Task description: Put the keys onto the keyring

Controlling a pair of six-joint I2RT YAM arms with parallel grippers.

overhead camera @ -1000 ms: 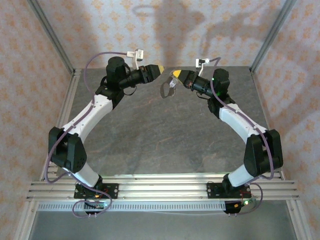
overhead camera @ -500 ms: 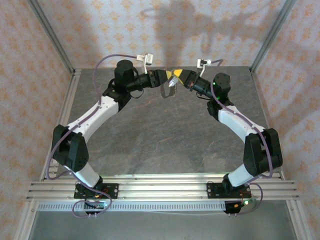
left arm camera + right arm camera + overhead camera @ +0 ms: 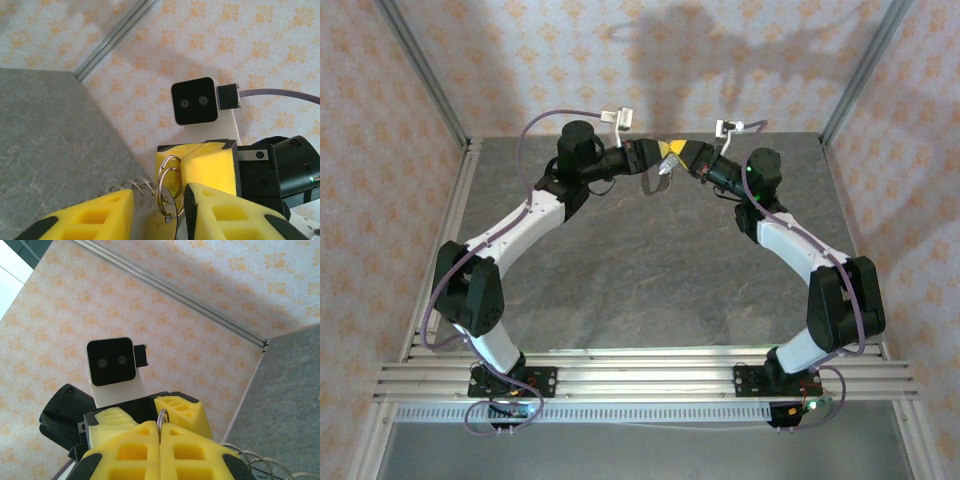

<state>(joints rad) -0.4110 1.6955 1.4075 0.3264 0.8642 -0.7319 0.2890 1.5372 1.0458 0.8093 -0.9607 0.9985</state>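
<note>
The keyring [image 3: 169, 181] is a thin metal split ring of two loops, held up in the air at the back of the table. My right gripper [image 3: 160, 427] is shut on it, so just its top edge [image 3: 161, 416] pokes out above the pressed-together yellow pads. My left gripper [image 3: 157, 200] is open, with a finger [image 3: 90, 217] on either side of the ring. A flat grey metal piece [image 3: 167, 222] hangs at the ring's lower part. A wire spiral [image 3: 131, 187] sits beside it. The key's lilac head is hidden. From above, both grippers meet nose to nose [image 3: 666, 156].
The grey stone-pattern table [image 3: 640, 260] lies below the raised grippers. Patterned walls with metal corner posts [image 3: 420, 70] close in the back and sides. The aluminium rail [image 3: 640, 375] with both arm bases runs along the near edge.
My left arm has swung right and closed the gap to the right gripper, so its open fingers now flank the ring. The right gripper has barely moved and keeps its hold.
</note>
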